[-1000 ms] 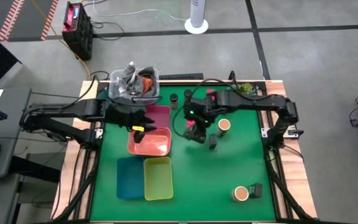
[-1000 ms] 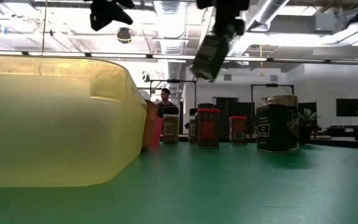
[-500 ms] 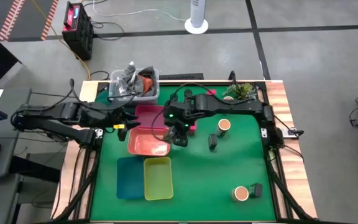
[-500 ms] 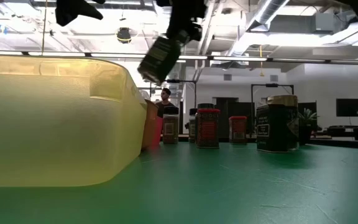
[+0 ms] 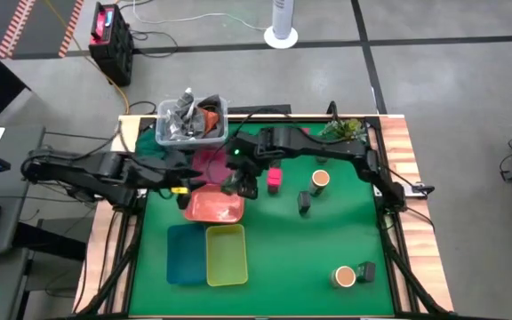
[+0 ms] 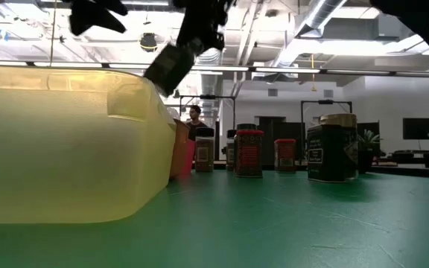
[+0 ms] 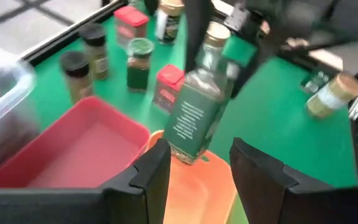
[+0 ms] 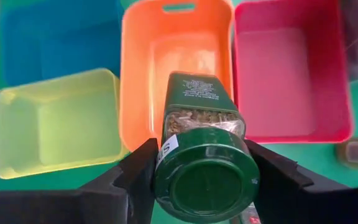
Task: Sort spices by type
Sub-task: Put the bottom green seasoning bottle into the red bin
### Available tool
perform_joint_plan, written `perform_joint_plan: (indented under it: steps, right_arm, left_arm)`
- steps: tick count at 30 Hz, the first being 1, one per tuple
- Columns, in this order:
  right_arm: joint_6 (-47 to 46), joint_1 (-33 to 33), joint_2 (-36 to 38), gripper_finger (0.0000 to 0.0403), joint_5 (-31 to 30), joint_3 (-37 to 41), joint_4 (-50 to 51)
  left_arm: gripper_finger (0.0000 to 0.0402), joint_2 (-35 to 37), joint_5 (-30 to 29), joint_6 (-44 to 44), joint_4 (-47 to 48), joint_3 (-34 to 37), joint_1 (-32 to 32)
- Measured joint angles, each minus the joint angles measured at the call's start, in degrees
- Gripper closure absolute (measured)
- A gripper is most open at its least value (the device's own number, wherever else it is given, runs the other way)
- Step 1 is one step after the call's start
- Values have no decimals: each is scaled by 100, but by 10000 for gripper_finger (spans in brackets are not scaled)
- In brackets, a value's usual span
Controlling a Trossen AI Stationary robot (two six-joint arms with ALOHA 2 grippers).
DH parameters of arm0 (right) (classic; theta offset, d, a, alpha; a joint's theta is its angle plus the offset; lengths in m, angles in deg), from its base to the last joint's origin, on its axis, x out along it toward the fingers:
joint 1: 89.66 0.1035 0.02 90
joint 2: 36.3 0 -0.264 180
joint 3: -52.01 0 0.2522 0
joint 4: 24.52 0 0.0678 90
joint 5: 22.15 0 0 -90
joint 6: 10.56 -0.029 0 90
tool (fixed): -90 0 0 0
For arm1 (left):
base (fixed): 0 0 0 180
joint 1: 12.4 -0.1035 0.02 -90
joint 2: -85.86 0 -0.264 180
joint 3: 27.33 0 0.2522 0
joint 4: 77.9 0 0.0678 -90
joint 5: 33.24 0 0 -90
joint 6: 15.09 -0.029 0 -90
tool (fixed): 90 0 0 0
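My right gripper (image 5: 238,184) is shut on a dark spice jar (image 8: 194,102) with a green lid (image 8: 205,177). It holds the jar in the air above the salmon tray (image 5: 213,208). In the low view the jar (image 6: 167,65) hangs tilted, high over the table. My left gripper (image 7: 194,169) stands open and empty by the salmon tray's left side, pointing at the jar (image 7: 194,115). More spices stand on the green mat: a pink box (image 5: 274,179), a tan-topped jar (image 5: 320,179) and a small dark one (image 5: 304,204). My right gripper pinches the jar between its two fingers (image 8: 138,177), on opposite sides of its lid end (image 8: 166,149). The fingers come from above, slanting down. The jar is lifted clear and hangs tilted below them, its bottom toward the salmon tray.
Pink (image 5: 212,163), teal (image 5: 185,253) and yellow-green (image 5: 227,255) trays lie around the salmon one. A clear bin (image 5: 192,122) stands at the far left, a plant (image 5: 345,130) at the far right. Another tan-topped jar (image 5: 344,276) and dark container (image 5: 366,270) stand near right.
My right gripper has carried the jar toward the table's left edge, from over the open mat to above the salmon tray, rolling so the jar tips more. My left gripper has drawn back toward the left edge and sunk a little.
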Motion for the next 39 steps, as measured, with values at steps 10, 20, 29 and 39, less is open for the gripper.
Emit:
perform_joint_plan:
  steps: [10, 20, 29, 39]
  right_arm:
    - [207, -46, 399, 171, 5, 11, 215]
    - [447, 45, 385, 171, 9, 11, 211]
    - [572, 40, 383, 171, 7, 11, 294]
    - [651, 42, 383, 166, 9, 11, 489]
  left_arm:
    - [169, -698, 944, -888, -897, -88, -730]
    - [98, -1679, 1969, -1688, -991, -734, -1282]
    - [97, -2274, 2354, -2141, -1030, -986, -1292]
    - [163, -2320, 2280, -2333, -1008, -986, -1298]
